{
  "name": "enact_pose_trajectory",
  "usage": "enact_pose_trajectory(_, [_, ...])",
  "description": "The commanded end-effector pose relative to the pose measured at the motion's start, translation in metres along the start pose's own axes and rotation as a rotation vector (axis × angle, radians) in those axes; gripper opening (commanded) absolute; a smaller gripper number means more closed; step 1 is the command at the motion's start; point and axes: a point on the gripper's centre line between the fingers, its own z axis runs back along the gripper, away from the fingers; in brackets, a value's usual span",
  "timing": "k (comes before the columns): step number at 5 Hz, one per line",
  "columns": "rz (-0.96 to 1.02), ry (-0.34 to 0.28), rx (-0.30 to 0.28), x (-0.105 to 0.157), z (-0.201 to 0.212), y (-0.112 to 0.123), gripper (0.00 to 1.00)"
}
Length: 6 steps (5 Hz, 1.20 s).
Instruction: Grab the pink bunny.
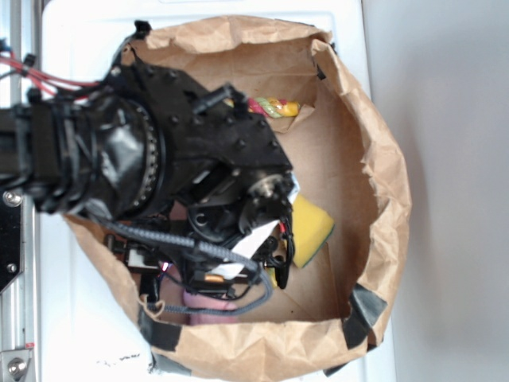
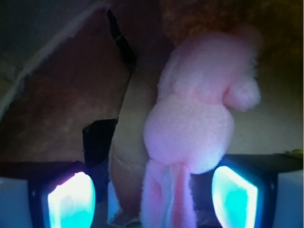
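pink bunny (image 2: 190, 123) — ears between spread fingers (image 2: 235, 194) | bag wall (image 2: 61, 95) left (close)

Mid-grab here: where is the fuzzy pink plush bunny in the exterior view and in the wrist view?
Exterior: the fuzzy pink plush bunny is a sliver at bottom centre, mostly hidden under the arm.
Wrist: centre-right, ears toward the bottom edge between the glowing fingers.
Shared landmark: the brown paper bag's floor.

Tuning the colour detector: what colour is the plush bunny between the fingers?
Pale pink, fuzzy all over; the pink bunny shows best in the wrist view.
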Motion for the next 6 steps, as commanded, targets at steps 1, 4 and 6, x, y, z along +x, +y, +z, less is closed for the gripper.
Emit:
enact_pose_trajectory(1, [-0.071,-0.023,0.097,0.019,0.002,0.004,1.0])
enact_pose_trajectory(4, [-0.021,-0.081,0.111,0.03,0.012,0.016,1.0])
enact_pose_trajectory(6, [-0.042,-0.115,0.1,0.042,0.013,0.01,1.0])
